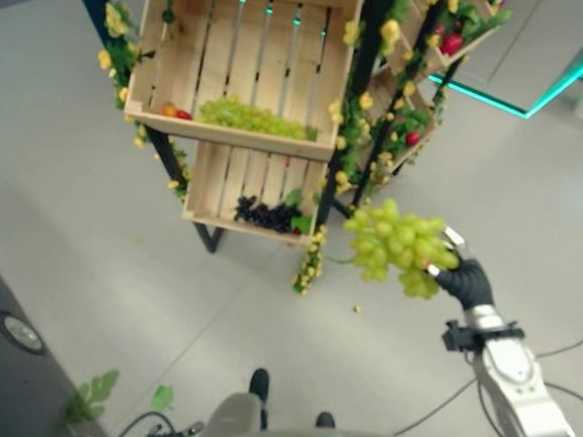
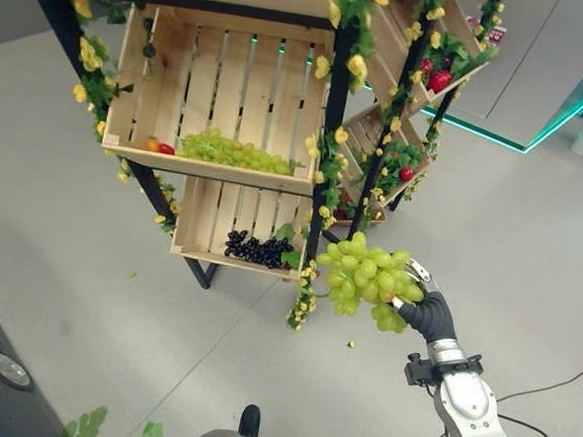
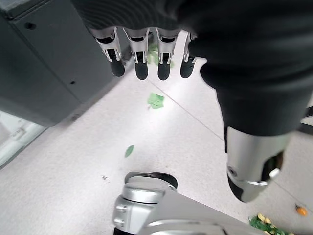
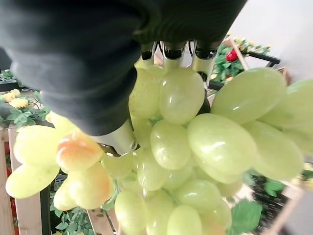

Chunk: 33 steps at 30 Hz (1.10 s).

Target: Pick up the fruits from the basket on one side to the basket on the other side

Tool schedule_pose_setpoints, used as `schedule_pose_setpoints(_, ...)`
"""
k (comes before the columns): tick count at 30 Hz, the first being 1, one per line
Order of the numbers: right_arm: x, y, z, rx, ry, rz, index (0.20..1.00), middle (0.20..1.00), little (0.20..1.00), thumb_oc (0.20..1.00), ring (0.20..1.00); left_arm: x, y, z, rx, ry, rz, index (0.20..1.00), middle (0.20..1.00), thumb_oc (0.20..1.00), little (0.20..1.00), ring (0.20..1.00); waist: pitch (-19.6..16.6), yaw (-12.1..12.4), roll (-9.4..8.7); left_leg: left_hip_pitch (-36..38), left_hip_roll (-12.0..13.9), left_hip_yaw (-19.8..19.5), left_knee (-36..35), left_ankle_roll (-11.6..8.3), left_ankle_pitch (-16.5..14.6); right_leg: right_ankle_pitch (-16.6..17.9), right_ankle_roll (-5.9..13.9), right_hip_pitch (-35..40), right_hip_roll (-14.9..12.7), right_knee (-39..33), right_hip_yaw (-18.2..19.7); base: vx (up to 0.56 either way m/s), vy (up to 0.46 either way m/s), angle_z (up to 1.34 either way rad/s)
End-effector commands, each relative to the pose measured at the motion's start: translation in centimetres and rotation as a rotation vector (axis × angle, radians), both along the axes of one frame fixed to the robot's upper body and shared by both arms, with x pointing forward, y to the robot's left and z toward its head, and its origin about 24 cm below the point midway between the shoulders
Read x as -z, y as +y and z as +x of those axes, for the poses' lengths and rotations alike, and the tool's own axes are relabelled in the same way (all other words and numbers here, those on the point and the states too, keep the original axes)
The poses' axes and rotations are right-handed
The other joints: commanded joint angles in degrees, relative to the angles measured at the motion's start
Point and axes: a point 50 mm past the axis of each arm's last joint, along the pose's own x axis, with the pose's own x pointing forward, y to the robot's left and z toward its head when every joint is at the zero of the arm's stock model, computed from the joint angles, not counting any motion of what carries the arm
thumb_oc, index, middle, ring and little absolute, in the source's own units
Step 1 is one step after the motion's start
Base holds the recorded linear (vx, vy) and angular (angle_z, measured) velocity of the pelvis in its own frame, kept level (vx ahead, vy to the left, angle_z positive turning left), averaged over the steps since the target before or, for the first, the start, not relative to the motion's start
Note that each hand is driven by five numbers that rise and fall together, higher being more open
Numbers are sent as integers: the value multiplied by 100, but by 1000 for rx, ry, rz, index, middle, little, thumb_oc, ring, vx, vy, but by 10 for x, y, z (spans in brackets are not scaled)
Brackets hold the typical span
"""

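Grey floor lay under a wooden crate shelf (image 1: pixel 239 136). High above the floor beside it, the right hand (image 2: pixel 426 311) had its fingers curled around green grapes (image 2: pixel 365 276). The left hand (image 3: pixel 146 54) hung with straight fingers. A loose hold might have let the grapes drop and roll away.

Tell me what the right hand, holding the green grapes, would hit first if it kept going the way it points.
Probably the flower-wrapped black post of the crate stand: the right hand and its green grapes point up-left towards it. Depth is unclear, so it might pass beside it.
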Motion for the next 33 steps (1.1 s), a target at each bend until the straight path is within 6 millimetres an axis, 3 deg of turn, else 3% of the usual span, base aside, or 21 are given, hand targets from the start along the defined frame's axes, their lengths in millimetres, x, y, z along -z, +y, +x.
schedule_pose_setpoints(1, -40, 9, 6, -48, -222, -7, 200, 200, 200, 200, 200, -11, 3, 40, 117, -114, 44, 1000, 1000, 1000, 1000, 1000, -205, -90, 25, -89, 202, -29, -348, -107, 180, -122, 577, -203, 73, 1601, 5, 33, 130, -37)
schedule_pose_setpoints(2, -40, 9, 6, -48, -222, -7, 200, 200, 200, 200, 200, -11, 3, 40, 117, -114, 44, 1000, 1000, 1000, 1000, 1000, -208, -88, 24, -92, 202, -27, -348, -107, 180, -125, 577, -210, 72, 1606, 7, -19, 175, -29)
schedule_pose_setpoints(3, -40, 13, 8, -61, -226, 0, 200, 200, 200, 200, 200, -20, 5, 62, 181, -181, 65, 1000, 1000, 1000, 1000, 1000, -17, -236, 121, 49, 265, -61, -391, -40, 187, 237, 698, -694, 178, 2518, -34, -32, 173, -20)
schedule_pose_setpoints(5, -39, 16, 10, -68, -224, 6, 200, 200, 200, 200, 200, -23, 4, 72, 212, -208, 67, 1000, 1000, 1000, 1000, 1000, 103, -332, 227, 244, 343, -42, -527, -22, 142, 196, 659, -1157, 156, 2807, -290, 5, 193, -12)
schedule_pose_setpoints(8, -41, 17, 12, -68, -231, 20, 200, 200, 200, 200, 200, -26, 3, 79, 228, -225, 71, 1000, 1000, 1000, 1000, 1000, 98, -460, 239, 444, 241, -81, -644, -47, 64, -63, 460, -1347, 363, 2118, -507, 136, 86, -15)
schedule_pose_setpoints(9, -41, 17, 11, -67, -233, 29, 200, 200, 200, 200, 200, -26, 3, 80, 233, -224, 69, 1000, 1000, 1000, 1000, 1000, 101, -490, 186, 513, 168, -81, -711, -51, 36, -29, 371, -1330, 484, 1584, -544, 181, 5, -10)
schedule_pose_setpoints(11, -43, 16, 10, -64, -241, 32, 200, 200, 200, 200, 200, -23, 3, 73, 245, -203, 59, 1000, 1000, 1000, 1000, 1000, 59, -434, 61, 593, 51, 2, -743, -74, -56, 196, 285, -1120, 356, 691, -846, 168, -28, 6)
schedule_pose_setpoints(14, -41, 18, 9, -78, -228, 18, 200, 200, 200, 200, 200, -15, -4, 57, 231, -154, 32, 1000, 1000, 1000, 1000, 1000, -115, -384, 81, 749, -4, 128, -790, -89, -169, 411, 364, -721, 316, -6, -857, 169, -10, -3)
schedule_pose_setpoints(17, -42, 18, 9, -83, -230, 4, 200, 200, 200, 200, 200, -9, -11, 42, 217, -113, 1, 1000, 1000, 1000, 1000, 1000, -211, -331, 135, 808, 26, 228, -766, -127, -207, 446, 330, -579, 343, -27, -817, 151, -16, -20)
schedule_pose_setpoints(19, -43, 18, 7, -100, -227, 7, 200, 200, 200, 200, 200, -4, -19, 33, 238, -77, -28, 1000, 1000, 1000, 1000, 1000, -280, -333, 138, 866, 64, 260, -547, -152, -408, 391, 276, -398, 363, -106, -779, 162, -71, -10)
schedule_pose_setpoints(23, -47, 21, 7, -125, -240, 0, 200, 200, 200, 200, 200, -5, -26, 34, 233, -102, -33, 1000, 1000, 1000, 1000, 1000, -123, -282, 89, 524, 44, 248, 400, -209, -650, 340, 184, -331, 306, -49, -753, -8, -76, -3)
schedule_pose_setpoints(24, -51, 23, 10, -142, -255, -13, 200, 200, 200, 200, 200, -8, -27, 43, 233, -136, -17, 1000, 1000, 1000, 1000, 1000, 48, -158, 19, 161, -207, -202, 939, -309, -707, 375, 140, -383, 253, -47, -662, -111, -61, 3)
schedule_pose_setpoints(26, -51, 23, 9, -148, -258, -16, 200, 200, 200, 200, 200, -7, -26, 41, 222, -134, -13, 1000, 1000, 1000, 1000, 1000, 23, -169, 8, 167, -189, -316, 833, -313, -772, 373, 145, -385, 260, -87, -655, -33, -4, -27)
schedule_pose_setpoints(28, -51, 20, 6, -123, -259, -19, 200, 200, 200, 200, 200, -7, -28, 42, 211, -138, -10, 1000, 1000, 1000, 1000, 1000, -52, -281, -73, 162, 492, 1, 593, -417, -587, 402, 249, -411, 76, -137, -673, -21, 116, -27)
schedule_pose_setpoints(29, -53, 16, 2, -102, -274, -25, 200, 200, 200, 200, 200, -9, -30, 49, 248, -151, 0, 1000, 1000, 1000, 1000, 1000, -83, -375, -46, 314, 1064, 497, 327, -470, -359, 378, 298, -485, -34, -75, -827, -47, 115, 9)
schedule_pose_setpoints(33, -50, 16, -4, -111, -256, -36, 200, 200, 200, 200, 200, -5, -30, 40, 247, -107, -4, 1000, 1000, 1000, 1000, 1000, -200, -465, 167, 621, 975, 445, -320, -604, -265, 344, 322, -473, 62, -199, -939, -7, 78, 1)
